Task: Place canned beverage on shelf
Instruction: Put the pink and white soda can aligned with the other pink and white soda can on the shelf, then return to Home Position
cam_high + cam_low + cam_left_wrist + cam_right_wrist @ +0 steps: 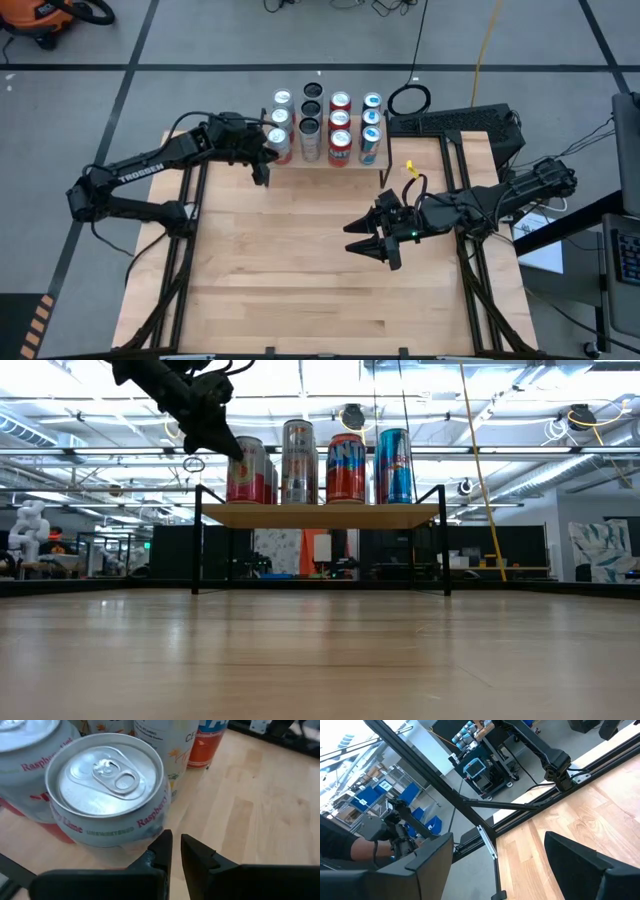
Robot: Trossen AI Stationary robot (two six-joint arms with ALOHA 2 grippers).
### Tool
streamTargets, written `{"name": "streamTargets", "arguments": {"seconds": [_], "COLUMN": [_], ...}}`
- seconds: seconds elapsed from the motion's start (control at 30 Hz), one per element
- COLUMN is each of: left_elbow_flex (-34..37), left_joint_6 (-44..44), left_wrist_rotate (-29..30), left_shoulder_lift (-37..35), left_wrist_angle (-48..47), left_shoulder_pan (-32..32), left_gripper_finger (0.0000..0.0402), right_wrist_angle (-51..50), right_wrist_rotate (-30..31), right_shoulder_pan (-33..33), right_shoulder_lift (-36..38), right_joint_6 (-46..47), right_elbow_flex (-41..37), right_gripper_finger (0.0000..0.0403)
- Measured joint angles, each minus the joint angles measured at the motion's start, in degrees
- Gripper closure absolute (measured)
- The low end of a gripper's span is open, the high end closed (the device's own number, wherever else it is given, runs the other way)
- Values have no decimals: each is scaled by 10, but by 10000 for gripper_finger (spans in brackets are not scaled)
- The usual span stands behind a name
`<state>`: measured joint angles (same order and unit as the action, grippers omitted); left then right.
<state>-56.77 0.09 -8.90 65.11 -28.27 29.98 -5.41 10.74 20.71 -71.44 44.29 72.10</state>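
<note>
On the left, the left gripper (262,172) is held just in front of the shelf (352,163), its fingers nearly shut and empty. Just beyond them, the raspberry can (107,790) stands on the shelf's front left corner among the other cans (340,125). A clean finish would likely be made by drawing straight back, so the can is not nudged. On the right, the right gripper (378,240) is held wide and empty over the table (300,290). How many cans are on the shelf cannot be counted in the low view, where they overlap.
</note>
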Motion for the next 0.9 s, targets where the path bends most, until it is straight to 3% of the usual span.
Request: {"name": "streamTargets", "arguments": {"seconds": [0.1, 0.3, 0.47, 0.63, 0.77, 0.9], "left_elbow_flex": [-1, -29, -61, -79, -80, -80], "left_joint_6": [-34, -119, -132, -64, -64, -87], "left_wrist_rotate": [-38, -190, -162, -131, -130, -134], "left_shoulder_lift": [-7, -45, -104, -160, -194, -208], "left_wrist_angle": [-2, -8, -7, -2, 10, 8], "left_shoulder_pan": [0, -12, -54, -96, -115, -118], "left_gripper_finger": [359, 359, 360, 360, 360, 360], "right_wrist_angle": [0, 6, 5, 4, 0, -27], "right_wrist_rotate": [0, 8, -1, -5, -5, -6], "right_shoulder_pan": [0, -18, -37, -54, -66, -69], "right_shoulder_lift": [0, 0, 1, 1, 11, 30], "right_joint_6": [0, 13, -89, -206, -297, -365], "right_elbow_flex": [0, 0, 0, 0, 0, 0], "right_gripper_finger": [115, 115, 115, 130, 166, 228]}}
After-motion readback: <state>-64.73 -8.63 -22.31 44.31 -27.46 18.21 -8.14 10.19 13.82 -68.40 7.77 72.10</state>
